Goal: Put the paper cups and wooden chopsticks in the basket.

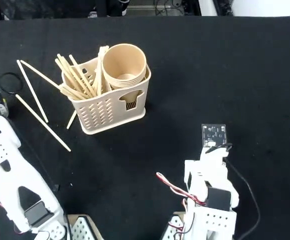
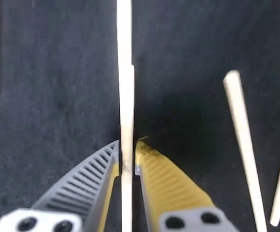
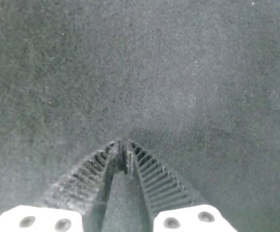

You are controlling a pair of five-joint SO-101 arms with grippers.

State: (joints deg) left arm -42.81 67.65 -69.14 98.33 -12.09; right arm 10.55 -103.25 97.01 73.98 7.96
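My left gripper is clenched on a chopstick, its two fingertips pressed against either side of the thin wooden stick, low over the black table. In the left wrist view the held stick runs straight on past the tips, and I see other loose sticks lying on the cloth close by.

From the high camera, the left arm sits at the near left edge of the table. Just to its right, several loose chopsticks lie flat on the cloth, left of the basket and apart from it.

The basket stands left of centre, toward the far side. A stack of paper cups sits upright in its right compartment, and a bundle of chopsticks leans out of its left one.

My right gripper is clamped together on nothing, tips touching above bare cloth. The right arm sits at the near edge, right of centre, well apart from the basket.
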